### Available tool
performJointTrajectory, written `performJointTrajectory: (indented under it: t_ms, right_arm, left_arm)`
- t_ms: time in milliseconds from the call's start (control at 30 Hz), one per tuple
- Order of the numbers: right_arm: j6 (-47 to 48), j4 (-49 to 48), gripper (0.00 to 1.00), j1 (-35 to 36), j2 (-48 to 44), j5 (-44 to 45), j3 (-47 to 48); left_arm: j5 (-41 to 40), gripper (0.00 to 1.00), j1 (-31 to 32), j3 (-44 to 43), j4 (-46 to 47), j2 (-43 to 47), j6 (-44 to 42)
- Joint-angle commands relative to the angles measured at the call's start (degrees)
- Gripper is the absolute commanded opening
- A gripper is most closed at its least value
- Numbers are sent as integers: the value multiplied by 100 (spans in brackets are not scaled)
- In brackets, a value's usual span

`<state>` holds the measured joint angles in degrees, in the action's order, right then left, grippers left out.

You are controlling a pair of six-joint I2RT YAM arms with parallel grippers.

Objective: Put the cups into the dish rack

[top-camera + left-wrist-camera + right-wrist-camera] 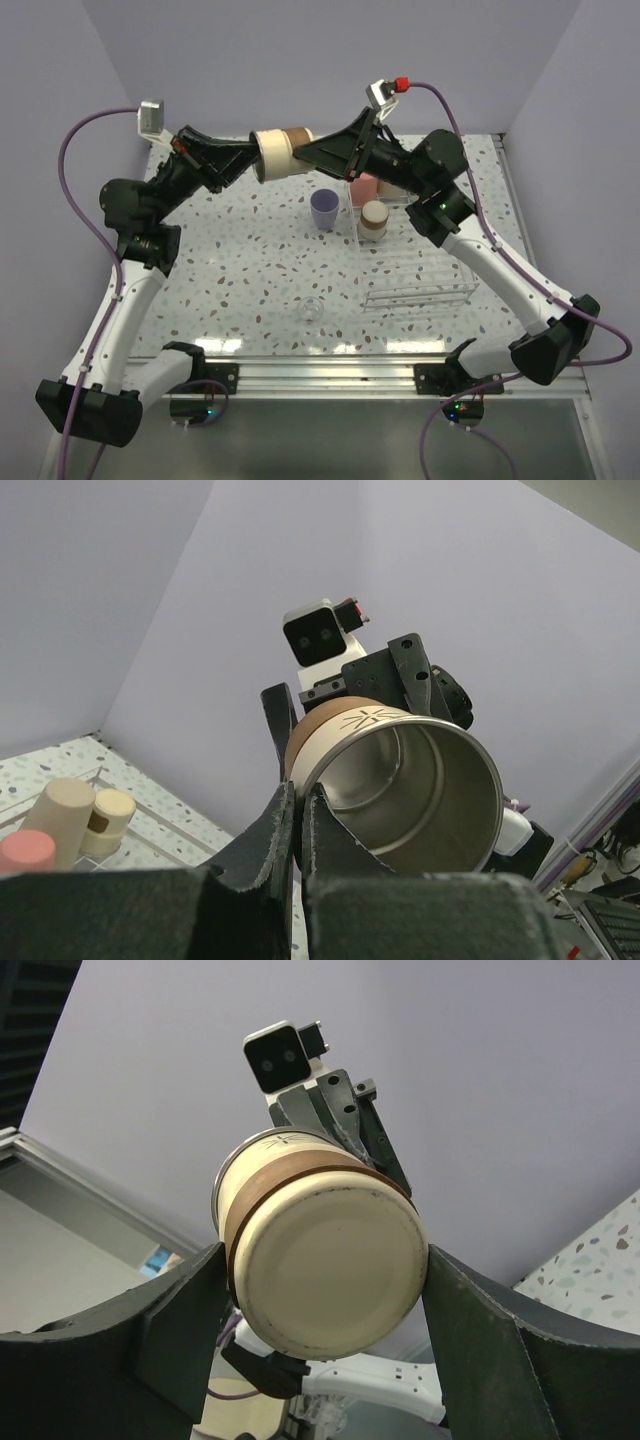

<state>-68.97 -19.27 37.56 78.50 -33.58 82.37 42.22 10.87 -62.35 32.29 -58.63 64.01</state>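
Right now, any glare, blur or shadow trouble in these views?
Top view: bright glare along the table's front edge; sharp, but the clear rack nearly vanishes against the speckled table. Left wrist: bright reflections inside the cup; left fingers dark and soft. Right wrist: cup base sharp, no glare.

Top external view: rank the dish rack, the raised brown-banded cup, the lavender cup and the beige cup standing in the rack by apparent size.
1. Dish rack.
2. Brown-banded cup, raised nearer the camera, so unsure.
3. Lavender cup and beige cup in the rack: alike, unranked.

One cup (324, 208) stands just left of the dish rack (420, 288).
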Motion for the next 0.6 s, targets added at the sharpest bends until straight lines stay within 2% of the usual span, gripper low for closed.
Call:
performJointTrajectory:
  t_ms: [0,33,67,133,167,200,267,300,400,433,567]
  right_arm:
    - [-248,-455,59,23,78,168,262]
    - [-266,-473,53,23,78,168,262]
    - [-266,-481,41,32,78,168,254]
    - [-266,-499,30,32,69,177,210]
    - [-266,-499,21,32,60,177,183]
    - [-257,-499,18,32,60,185,157]
    - [-249,-499,13,23,51,194,113]
    - [-249,-499,7,32,43,194,95]
    - [-170,-464,0,32,16,221,69]
    - [-126,-368,0,23,-1,247,60]
    - [76,-165,0,23,-115,396,60]
  left_arm:
    - [138,0,-6,47,295,133,24]
    - [146,0,-6,47,252,150,-11]
    - [164,0,-15,47,216,142,-46]
    - [182,0,-6,38,76,168,-134]
    - [216,0,-6,38,32,168,-160]
    - [226,0,-15,38,-21,177,-187]
    - [208,10,-6,12,-232,177,-310]
    - [199,21,-15,21,-293,177,-345]
    - [164,35,-6,38,-496,220,-485]
    - [155,45,-6,38,-592,238,-547]
    - [138,61,-6,38,-803,256,-670]
